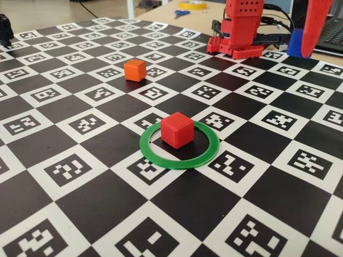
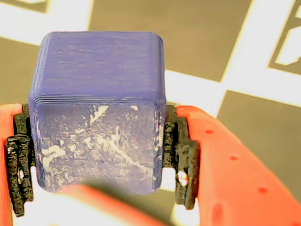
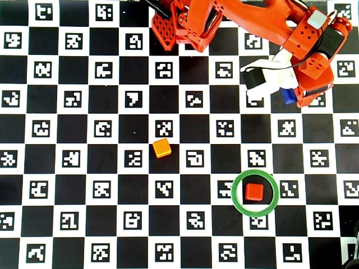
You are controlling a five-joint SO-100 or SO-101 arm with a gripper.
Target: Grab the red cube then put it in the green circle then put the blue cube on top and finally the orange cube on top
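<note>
Blue cube (image 2: 96, 110), red cube (image 1: 177, 129), green circle (image 1: 155, 155).

blue cube (image 3: 288, 96): mostly hidden under the gripper in the overhead view
gripper (image 2: 99, 188): fingertips in full view on both sides of the blue cube in the wrist view, near finger blurred

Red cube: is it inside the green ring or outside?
Inside. The red cube sits flat within the green circle, ring visible all around it in the overhead view, nothing stacked on it.
</note>
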